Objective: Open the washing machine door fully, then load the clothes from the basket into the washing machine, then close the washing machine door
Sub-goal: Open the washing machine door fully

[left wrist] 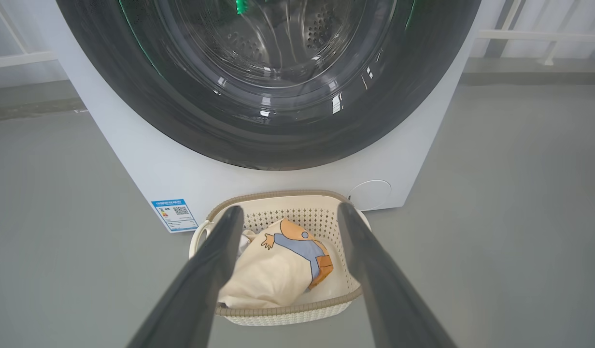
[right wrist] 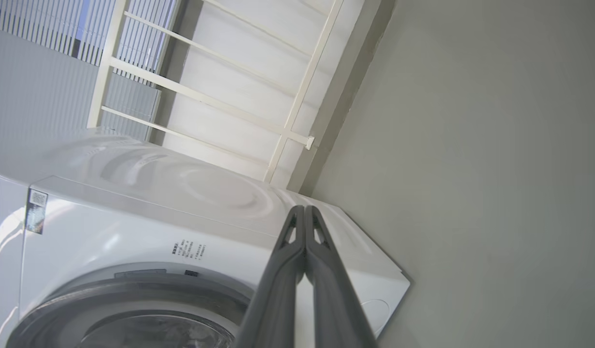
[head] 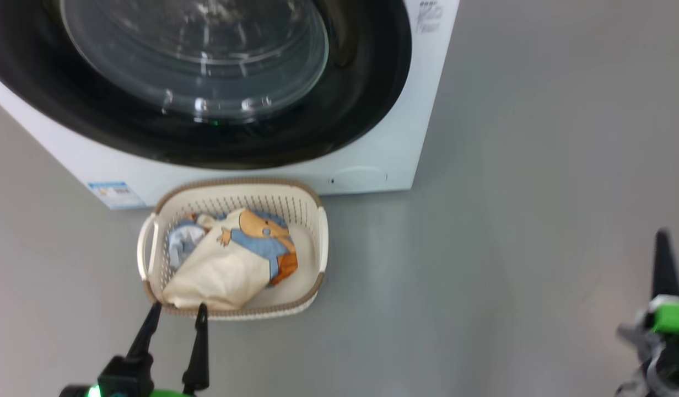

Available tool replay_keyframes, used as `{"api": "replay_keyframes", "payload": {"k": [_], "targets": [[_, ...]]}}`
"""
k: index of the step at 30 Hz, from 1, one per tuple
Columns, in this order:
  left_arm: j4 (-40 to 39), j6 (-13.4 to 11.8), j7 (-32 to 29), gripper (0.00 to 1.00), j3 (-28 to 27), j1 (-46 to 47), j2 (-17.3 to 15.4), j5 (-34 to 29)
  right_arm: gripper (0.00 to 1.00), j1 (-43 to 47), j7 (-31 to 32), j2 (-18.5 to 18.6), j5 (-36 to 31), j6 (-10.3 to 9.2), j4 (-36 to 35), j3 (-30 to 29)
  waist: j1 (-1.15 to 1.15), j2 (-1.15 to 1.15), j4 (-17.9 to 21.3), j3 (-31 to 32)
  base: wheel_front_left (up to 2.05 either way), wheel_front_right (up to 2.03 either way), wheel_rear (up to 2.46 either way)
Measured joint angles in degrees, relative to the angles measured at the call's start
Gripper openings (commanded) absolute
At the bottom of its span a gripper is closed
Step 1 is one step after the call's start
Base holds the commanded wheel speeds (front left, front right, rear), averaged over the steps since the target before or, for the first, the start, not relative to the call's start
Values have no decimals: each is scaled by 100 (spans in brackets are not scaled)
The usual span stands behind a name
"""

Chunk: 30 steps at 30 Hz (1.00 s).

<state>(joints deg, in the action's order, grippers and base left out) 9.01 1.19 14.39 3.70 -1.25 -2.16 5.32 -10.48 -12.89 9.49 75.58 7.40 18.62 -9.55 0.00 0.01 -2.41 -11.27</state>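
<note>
Logged washing machine door point(head: 196, 60) shut flush on washing machine point(head: 372, 160). Noted basket point(head: 319, 242) on floor point(head: 538, 165) just before washing machine's front, clothes point(head: 229, 264) heaped inside. Recorded left hand point(head: 178, 309) released, empty, farther out from that front; right hand point(right wrist: 304, 210) clenched on nothing, well off the right front corner.

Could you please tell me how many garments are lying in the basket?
2: a cream cartoon-print garment on top; a light blue garment peeking out at its left. More may be hidden beneath.

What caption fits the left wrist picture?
Open left end effector faces a small cream plastic basket holding a cream cartoon-print garment, before a white washing machine with black-rimmed door shut.
</note>
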Motion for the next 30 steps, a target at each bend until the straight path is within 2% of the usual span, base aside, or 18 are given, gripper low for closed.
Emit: {"api": "replay_keyframes", "payload": {"k": [2,5,10,15,21,30], "targets": [[-43,-1,0,100,62,115,0,27,0,-268,309,230,722,0,-1,-57,0,0,-28,-155,0,0,0],[-158,-15,0,100,171,287,1,125,0,-710,833,508,1470,0,46,-279,0,0,-82,-406,0,0,0],[-335,-99,8,100,354,529,2,289,0,-1511,1847,994,2009,-1,283,-531,0,0,-206,-855,0,0,0],[-588,-249,10,100,500,816,3,419,0,-2343,2733,1406,2035,-1,438,-448,0,0,-365,-1314,0,0,0],[-746,-303,25,100,608,953,8,526,0,-3290,3599,1564,2019,-1,320,-156,0,0,-557,-1791,0,0,0],[-888,-355,25,100,627,978,11,521,0,-4183,4045,1573,1669,-1,244,319,0,0,-823,-2088,0,0,0]]}}
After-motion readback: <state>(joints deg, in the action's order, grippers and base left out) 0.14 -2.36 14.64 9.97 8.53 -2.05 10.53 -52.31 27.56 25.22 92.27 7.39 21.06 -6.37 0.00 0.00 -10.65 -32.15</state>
